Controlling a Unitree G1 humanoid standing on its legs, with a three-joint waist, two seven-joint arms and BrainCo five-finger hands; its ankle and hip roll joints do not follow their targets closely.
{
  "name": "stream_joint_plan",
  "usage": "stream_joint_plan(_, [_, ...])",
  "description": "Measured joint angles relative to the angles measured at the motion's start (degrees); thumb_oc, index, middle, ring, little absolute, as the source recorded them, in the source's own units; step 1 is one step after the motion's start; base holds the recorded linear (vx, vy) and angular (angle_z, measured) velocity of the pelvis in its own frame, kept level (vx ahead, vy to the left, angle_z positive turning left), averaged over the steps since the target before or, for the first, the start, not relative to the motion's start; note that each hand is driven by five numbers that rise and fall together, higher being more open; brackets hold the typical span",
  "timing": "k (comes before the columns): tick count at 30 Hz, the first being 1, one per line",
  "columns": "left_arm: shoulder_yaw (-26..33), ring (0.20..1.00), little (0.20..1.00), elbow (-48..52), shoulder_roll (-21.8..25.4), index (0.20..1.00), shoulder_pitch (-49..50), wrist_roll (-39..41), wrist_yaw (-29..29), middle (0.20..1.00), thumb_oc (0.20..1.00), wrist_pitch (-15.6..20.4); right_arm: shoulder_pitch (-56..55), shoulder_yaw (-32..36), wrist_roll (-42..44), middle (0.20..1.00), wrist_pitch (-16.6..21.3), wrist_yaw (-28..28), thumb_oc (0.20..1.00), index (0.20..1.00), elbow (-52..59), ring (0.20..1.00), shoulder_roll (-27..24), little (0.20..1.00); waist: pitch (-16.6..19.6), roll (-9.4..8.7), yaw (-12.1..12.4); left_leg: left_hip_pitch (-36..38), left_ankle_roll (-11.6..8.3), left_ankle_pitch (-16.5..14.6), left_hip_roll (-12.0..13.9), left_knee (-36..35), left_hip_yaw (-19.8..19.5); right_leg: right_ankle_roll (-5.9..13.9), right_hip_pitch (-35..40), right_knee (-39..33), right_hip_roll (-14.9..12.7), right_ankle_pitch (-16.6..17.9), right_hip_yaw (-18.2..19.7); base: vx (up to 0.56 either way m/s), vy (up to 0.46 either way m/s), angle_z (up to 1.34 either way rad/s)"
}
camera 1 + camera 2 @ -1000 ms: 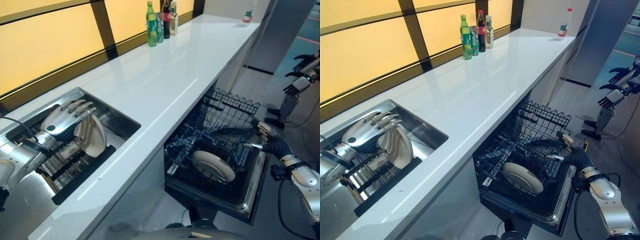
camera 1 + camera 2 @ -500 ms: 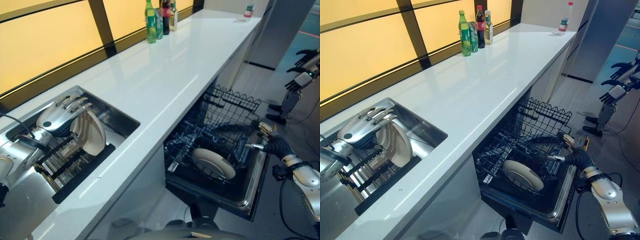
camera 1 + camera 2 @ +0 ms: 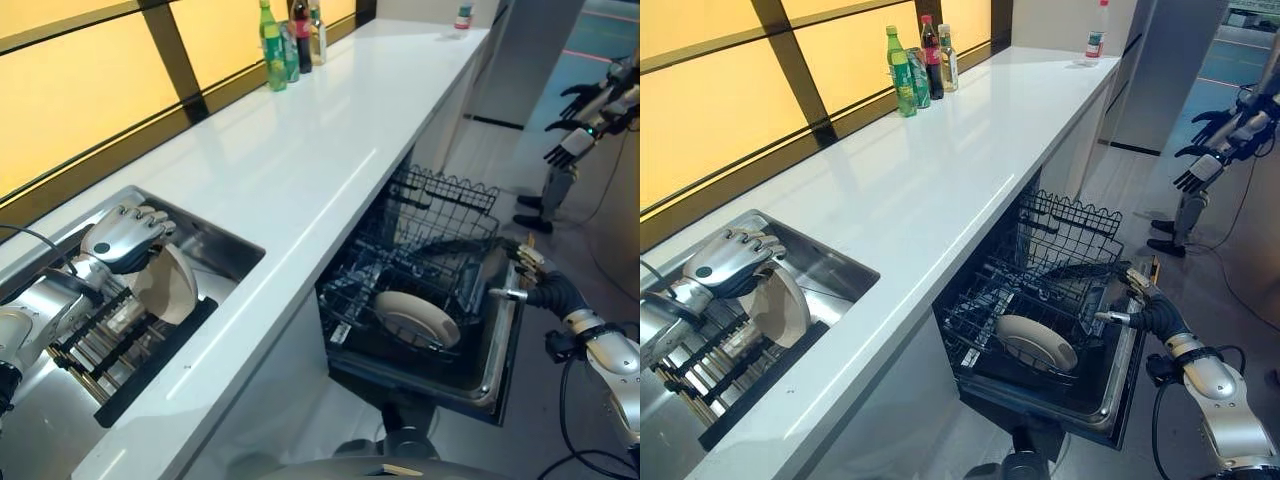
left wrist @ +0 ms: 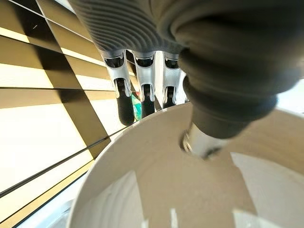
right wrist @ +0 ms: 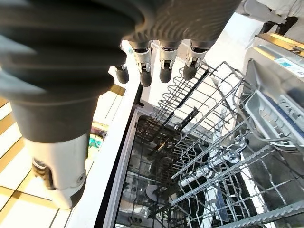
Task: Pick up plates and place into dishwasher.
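Note:
A white plate [image 3: 172, 292] stands on edge in the black dish rack [image 3: 150, 362] inside the sink [image 3: 232, 243] at the left. My left hand [image 3: 122, 238] sits on top of it. In the left wrist view its fingers [image 4: 145, 97] curl over the far rim of the plate [image 4: 190, 194] and the thumb presses the near face. Another white plate [image 3: 415, 318] lies in the lower rack [image 3: 445, 225] of the open dishwasher. My right hand [image 3: 537, 287] hovers open beside the dishwasher door [image 3: 505, 350], fingers [image 5: 161, 66] pointing at the rack [image 5: 213, 142].
A long white counter [image 3: 300, 160] runs between sink and dishwasher. Several bottles [image 3: 288, 35] stand at its far window edge, and a small bottle [image 3: 463, 16] at the far end. Another robot [image 3: 580, 130] stands on the floor at the far right.
My left hand's fingers, straight above the plate before, have curled down over its rim. The camera has shifted a little. The right hand has stayed in place.

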State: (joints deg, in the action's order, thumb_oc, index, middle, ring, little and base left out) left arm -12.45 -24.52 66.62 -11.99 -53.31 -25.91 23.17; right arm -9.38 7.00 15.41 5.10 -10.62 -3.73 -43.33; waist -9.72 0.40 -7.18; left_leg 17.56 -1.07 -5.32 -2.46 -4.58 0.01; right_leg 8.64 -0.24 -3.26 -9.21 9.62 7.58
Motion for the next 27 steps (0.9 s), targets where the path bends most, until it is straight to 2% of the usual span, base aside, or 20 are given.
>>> stream_joint_plan(5, [0.0, 0.200, 0.200, -0.1, 0.0, 0.200, -0.4, -0.1, 0.3, 0.200, 0.200, 0.0, -0.5, 0.1, 0.0, 1.000, 0.0, -0.4, 1.000, 1.000, 0.0, 1.000, -0.1, 1.000, -0.2, 0.82, 0.2, 0.8, 0.18, -0.1, -0.3, 0.0, 0.0, 0.24, 0.2, 0.0, -0.2, 0.6, 0.3, 0.00, 0.002, -0.02])
stream_joint_plan(18, [-0.1, 0.200, 0.200, -0.2, -0.1, 0.200, -0.3, 0.0, 1.0, 0.200, 0.200, -0.4, -1.0, 1.0, 0.0, 1.000, 0.0, -1.2, 1.000, 1.000, 0.0, 1.000, -0.1, 1.000, -0.3, 0.86, 0.3, 0.7, 0.34, 0.0, -0.8, 0.2, 0.0, 0.30, 0.1, 0.0, -0.8, 0.2, 0.4, 0.00, 0.000, 0.00])
stream_joint_plan(24, [0.2, 0.200, 0.200, -0.4, -0.5, 0.200, 0.8, 0.1, -5.7, 0.200, 0.200, -4.6, -1.0, 1.3, 0.0, 1.000, 0.0, -1.3, 1.000, 1.000, 0.0, 1.000, -0.1, 1.000, -0.2, 0.81, 0.5, 0.7, 0.35, 0.0, -0.7, 0.3, 0.0, 0.29, 0.1, 0.0, -0.8, 0.2, 0.2, -0.02, -0.019, 0.00])
stream_joint_plan(27, [0.7, 0.200, 0.200, -0.8, -0.8, 0.200, 1.0, 0.1, -10.9, 0.200, 0.200, -8.4, -1.0, 1.3, 0.0, 1.000, 0.0, -1.3, 1.000, 1.000, 0.0, 1.000, -0.1, 1.000, -0.2, 0.69, 0.7, 0.8, 0.35, 0.0, -0.6, 0.3, -0.1, 0.26, 0.1, 0.1, -1.0, 0.3, -0.4, -0.03, -0.036, 0.00])
